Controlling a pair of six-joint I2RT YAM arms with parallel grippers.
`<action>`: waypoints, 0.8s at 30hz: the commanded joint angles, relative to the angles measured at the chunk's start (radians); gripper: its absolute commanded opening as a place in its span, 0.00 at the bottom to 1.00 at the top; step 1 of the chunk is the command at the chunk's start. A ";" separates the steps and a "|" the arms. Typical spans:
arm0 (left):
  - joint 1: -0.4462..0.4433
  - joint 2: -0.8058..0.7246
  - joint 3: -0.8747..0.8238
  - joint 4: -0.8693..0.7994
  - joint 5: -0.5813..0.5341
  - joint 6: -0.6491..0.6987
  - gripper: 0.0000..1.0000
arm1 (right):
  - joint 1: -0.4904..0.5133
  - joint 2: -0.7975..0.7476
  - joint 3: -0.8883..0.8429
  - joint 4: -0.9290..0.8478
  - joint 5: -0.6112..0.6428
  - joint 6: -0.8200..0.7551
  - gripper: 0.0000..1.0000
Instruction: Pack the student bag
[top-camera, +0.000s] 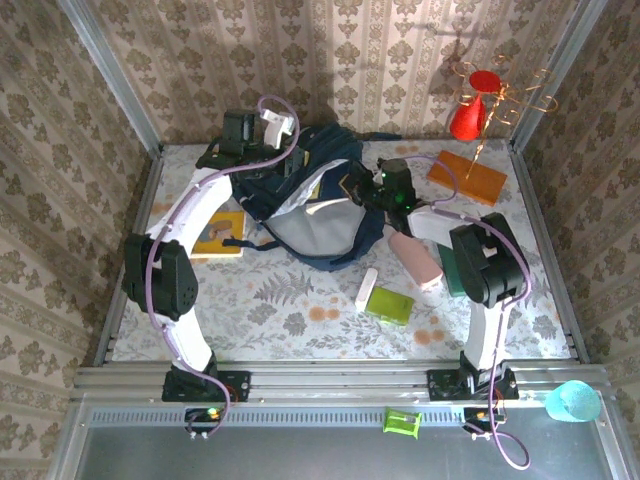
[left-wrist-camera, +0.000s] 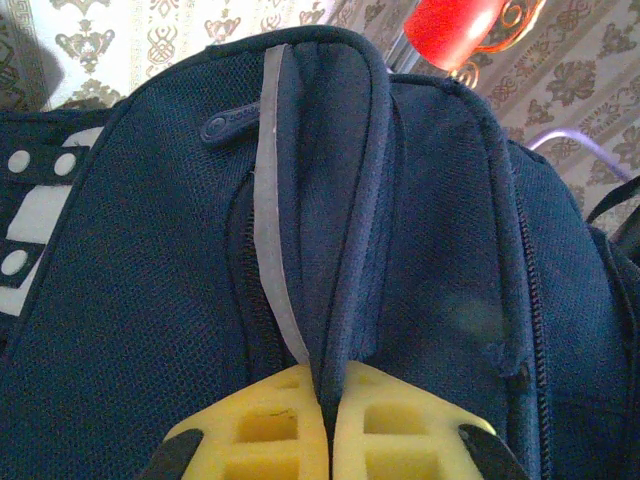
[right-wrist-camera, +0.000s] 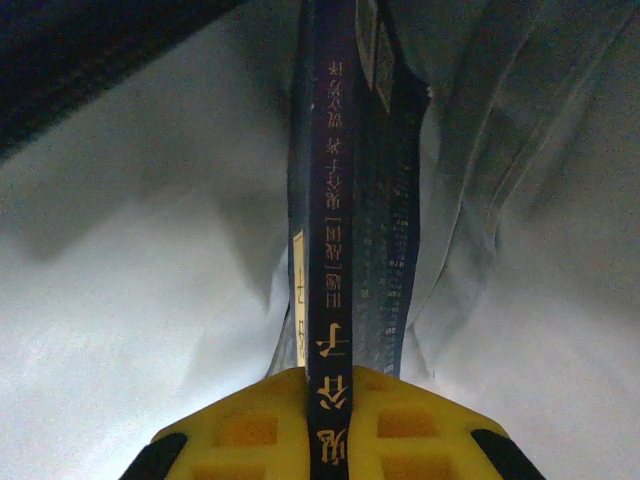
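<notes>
Student bag (left-wrist-camera: 130, 300) rim pinched by left claw (left-wrist-camera: 323, 410), right claw (right-wrist-camera: 335, 400) gripping navy book (right-wrist-camera: 345, 200), lining (right-wrist-camera: 130, 300) close around

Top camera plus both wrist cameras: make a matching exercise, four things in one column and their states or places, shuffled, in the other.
1 backpack
2 left gripper
3 right gripper
4 green box

A shut on a navy book
B loose on the table
C open, pale lining showing
D shut on a fold of backpack fabric

Pairs: 1-C, 2-D, 3-A, 4-B
</notes>
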 joint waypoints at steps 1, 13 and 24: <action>0.001 -0.014 0.059 0.132 0.064 -0.032 0.00 | 0.061 0.048 0.084 0.060 0.284 0.065 0.00; -0.009 -0.005 0.070 0.127 0.066 -0.038 0.00 | 0.213 0.325 0.421 -0.019 0.633 0.125 0.08; -0.008 0.001 0.067 0.129 0.039 -0.052 0.00 | 0.187 0.026 0.030 -0.013 0.566 -0.051 0.45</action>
